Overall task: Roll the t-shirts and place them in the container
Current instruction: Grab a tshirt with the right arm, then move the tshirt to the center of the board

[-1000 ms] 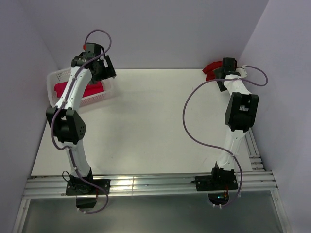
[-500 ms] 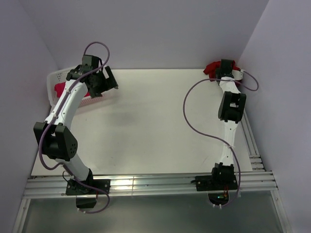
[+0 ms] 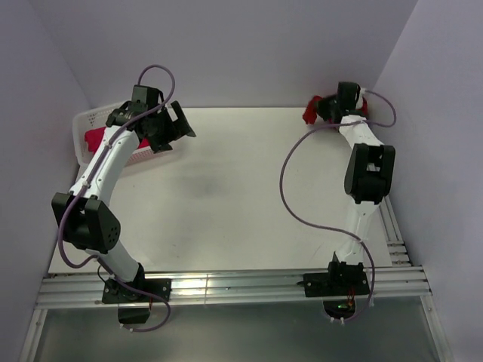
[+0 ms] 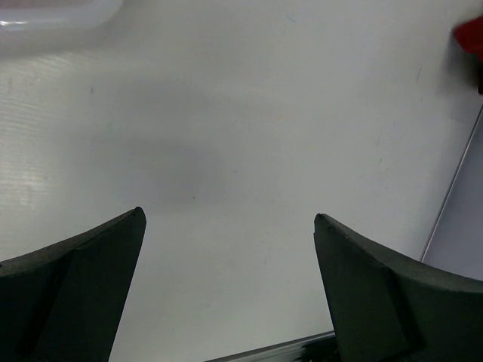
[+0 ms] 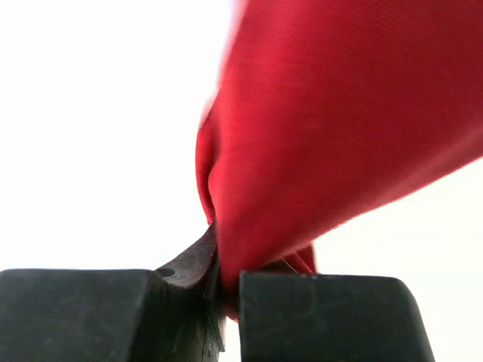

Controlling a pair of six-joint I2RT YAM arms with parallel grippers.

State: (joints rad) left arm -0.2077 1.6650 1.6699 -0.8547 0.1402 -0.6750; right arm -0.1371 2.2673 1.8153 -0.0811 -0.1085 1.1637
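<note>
One red t-shirt (image 3: 312, 111) is bunched at the table's far right corner. My right gripper (image 3: 330, 110) is shut on it. In the right wrist view a fold of that red cloth (image 5: 339, 113) is pinched between the gripper's (image 5: 226, 290) closed fingers and rises away from them. A second red t-shirt (image 3: 93, 139) lies in the white basket (image 3: 84, 119) at the far left, partly hidden by my left arm. My left gripper (image 3: 178, 125) hangs open just right of the basket. Its fingers (image 4: 75, 294) stand wide over bare table with nothing between them.
Walls close in the table at the back and both sides. A metal rail (image 3: 226, 286) runs along the near edge by the arm bases. The left wrist view catches the basket's corner (image 4: 60, 11) top left and a scrap of red cloth (image 4: 472, 34) top right.
My right gripper has gone from open to shut on the t-shirt in the far right corner and pulled it slightly left. My left gripper has swung right, away from the basket, still open.
</note>
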